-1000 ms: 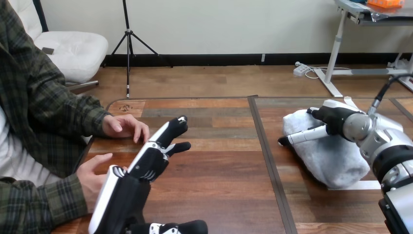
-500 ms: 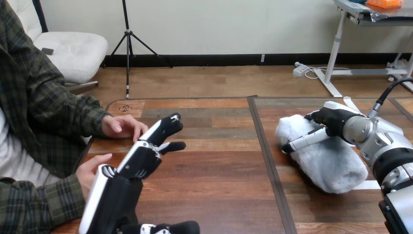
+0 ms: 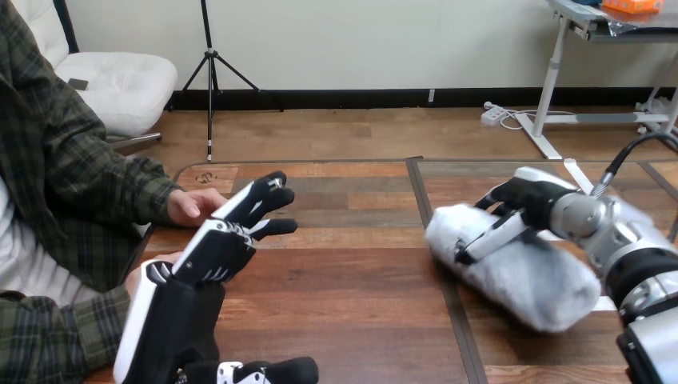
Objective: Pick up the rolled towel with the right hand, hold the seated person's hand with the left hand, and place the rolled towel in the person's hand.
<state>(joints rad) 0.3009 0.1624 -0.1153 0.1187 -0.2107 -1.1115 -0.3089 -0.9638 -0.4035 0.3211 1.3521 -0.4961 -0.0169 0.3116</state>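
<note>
Robot test setup, lab-type indoor space. A wooden table (image 3: pixel 360 312) with a plank-pattern top fills the lower frame, a dark seam (image 3: pixel 446 280) running down its middle. The robot's left hand (image 3: pixel 212 252) and right hand (image 3: pixel 528 196) are over it, arms entering from the bottom corners. A person (image 3: pixel 48 160) sits at the frame's left edge.

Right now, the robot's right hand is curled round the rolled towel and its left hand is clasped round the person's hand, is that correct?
Not quite. In the head view the left hand is open, its fingers straight beside the person's upper hand, not clasped round it. The rest holds: the right hand is curled round the rolled towel.
</note>
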